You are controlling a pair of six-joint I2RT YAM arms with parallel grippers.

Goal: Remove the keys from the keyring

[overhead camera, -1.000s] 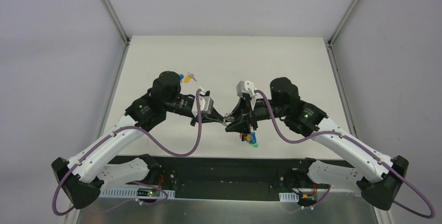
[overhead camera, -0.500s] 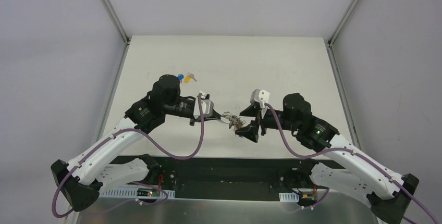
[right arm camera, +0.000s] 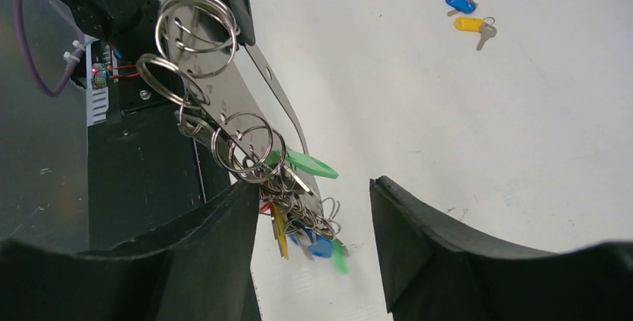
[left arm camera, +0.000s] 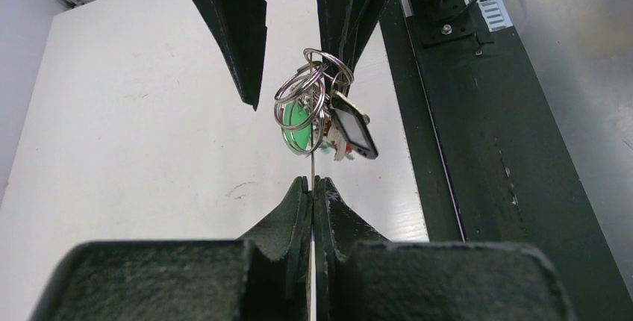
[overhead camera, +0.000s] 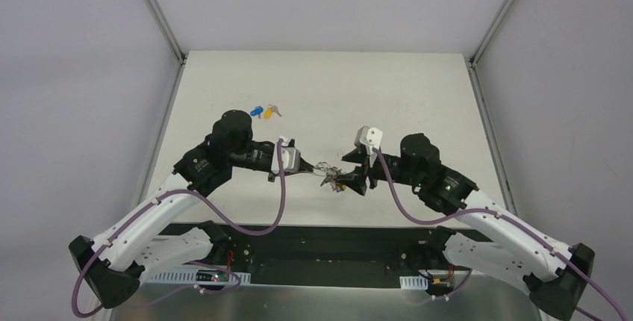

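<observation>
Left gripper (left arm camera: 310,187) fingers pressed tight together on a thin metal strip of the keyring (left arm camera: 317,104), held above the table (overhead camera: 388,97); right gripper (right arm camera: 313,194) fingers stand apart, the ring bundle between them, close by one finger; a green key (right arm camera: 307,164) hangs on it; a blue key (right arm camera: 460,4) and a yellow key (right arm camera: 472,24) lie loose side by side, well apart from the bundle.

The keyring (right arm camera: 228,101) is polished silver metal: its coiled rings are glossy and mirror-bright, and its flat grey strip has a duller, brushed sheen. The keys (right arm camera: 307,164) bunched at its 5 o'clock end have smooth, glossy plastic heads in green, blue and yellow on bare metal blades. The right arm's fingers (right arm camera: 440,254) are matt black and grainy, rubber-like; the left arm's fingers (left arm camera: 287,220) look the same, finely pitted. The counter (right arm camera: 448,127) is matt white, smooth, faintly scuffed.
</observation>
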